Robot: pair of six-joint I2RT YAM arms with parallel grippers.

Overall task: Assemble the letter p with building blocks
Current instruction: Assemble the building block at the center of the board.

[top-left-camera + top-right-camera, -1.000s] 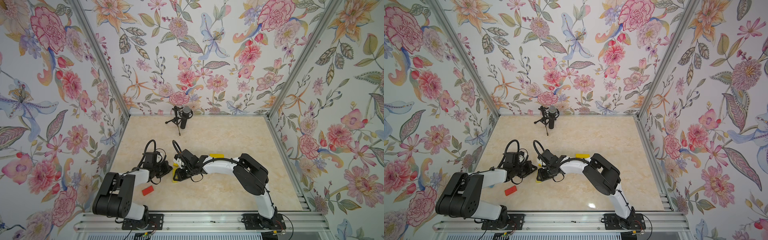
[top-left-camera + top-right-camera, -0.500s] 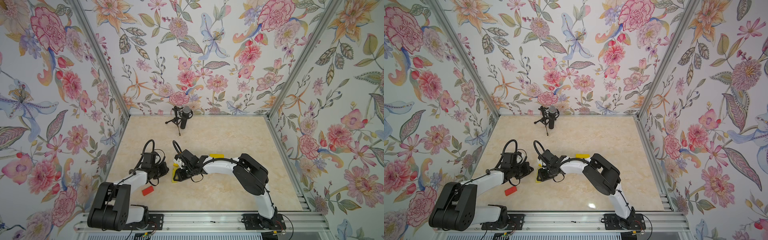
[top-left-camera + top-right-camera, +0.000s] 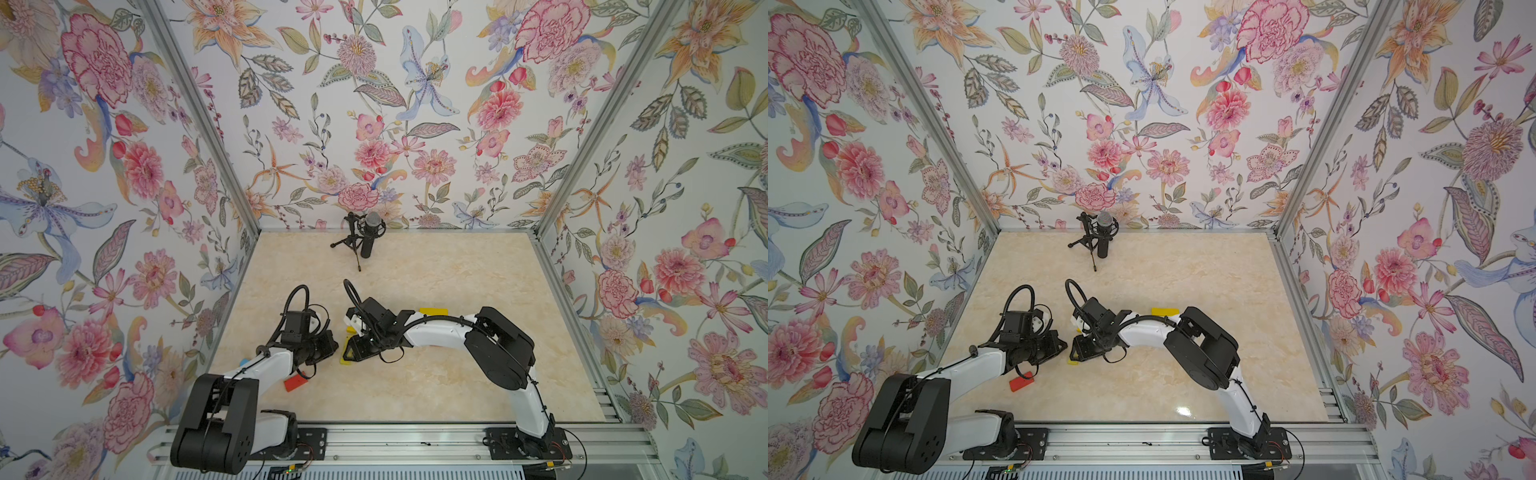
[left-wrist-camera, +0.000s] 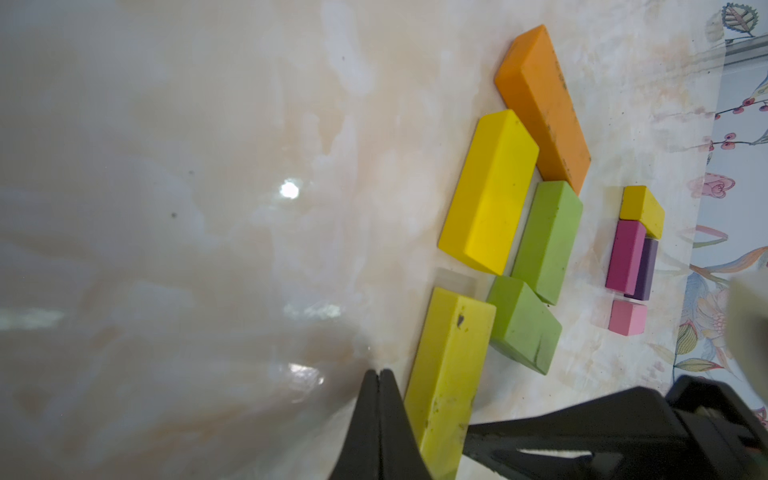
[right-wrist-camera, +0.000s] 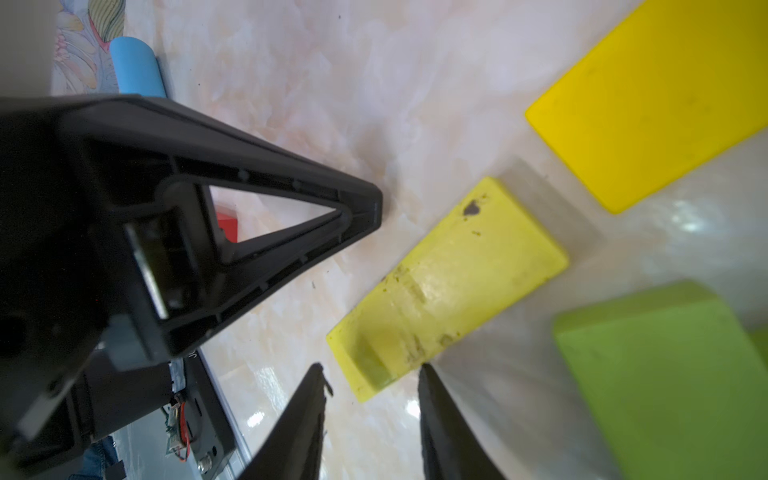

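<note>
The building blocks lie on the marble table [image 4: 208, 208]. Orange [image 4: 540, 108], yellow [image 4: 490, 191] and two lime green blocks [image 4: 546, 241] [image 4: 523, 324] sit close together. A small yellow [image 4: 642, 210], magenta [image 4: 625, 255], purple [image 4: 649, 270] and pink block [image 4: 627, 318] form a separate cluster. A long scuffed yellow block [image 4: 451, 374] [image 5: 449, 282] lies flat. My left gripper [image 4: 379, 372] [image 3: 328, 348] is shut and empty, right beside it. My right gripper [image 5: 372, 372] [image 3: 352, 350] stands open around that block's near end, one fingertip [image 5: 424, 370] at its edge.
A red block [image 3: 296, 382] [image 3: 1022, 382] lies near the left arm. Another yellow block [image 3: 433, 311] shows behind the right arm. A blue cylinder [image 5: 135, 66] rests near the left wall. A microphone on a tripod [image 3: 370, 237] stands at the back.
The left arm's shoulder and elbow have swung down toward the front rail while its gripper stays by the long yellow block. The right arm has hardly moved.
</note>
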